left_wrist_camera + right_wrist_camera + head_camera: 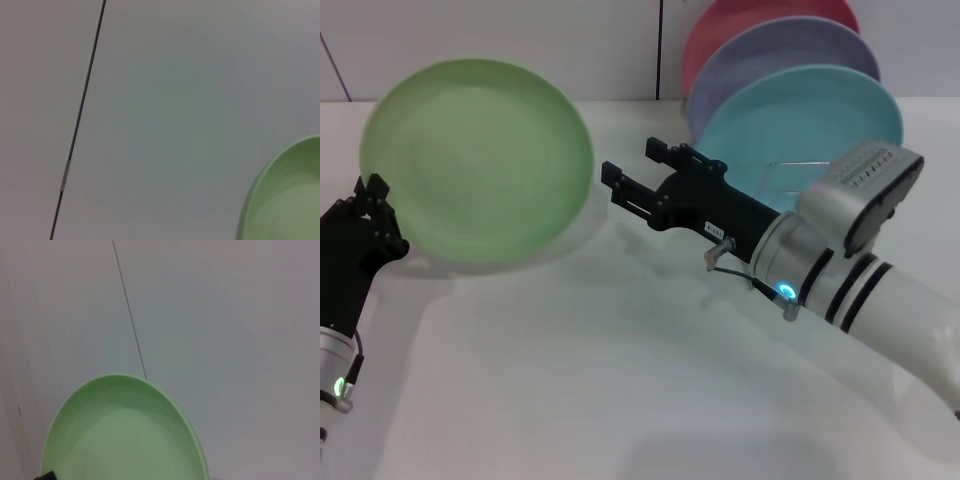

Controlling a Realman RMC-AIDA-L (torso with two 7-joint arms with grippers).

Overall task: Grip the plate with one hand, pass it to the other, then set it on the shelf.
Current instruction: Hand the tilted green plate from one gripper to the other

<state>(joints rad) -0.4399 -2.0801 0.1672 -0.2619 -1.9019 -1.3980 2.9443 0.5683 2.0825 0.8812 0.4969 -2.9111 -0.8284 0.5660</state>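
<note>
Green matte plastic, the plate (477, 160) hangs tilted above the tabletop (620, 380), its face turned toward us, pinched at its lower-left rim by our left hand (375, 215). We judge it light, stiff and a bit slick, best taken at the rim. Being round, it has no long axis. Our right hand (635, 175) sits open just beside its right edge, 2 fingers spread, apart from it. The shelf (810, 165) waits behind.

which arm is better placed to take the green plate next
Right. The left gripper grips the plate by its left rim; the right gripper is open beside the free right rim.
</note>
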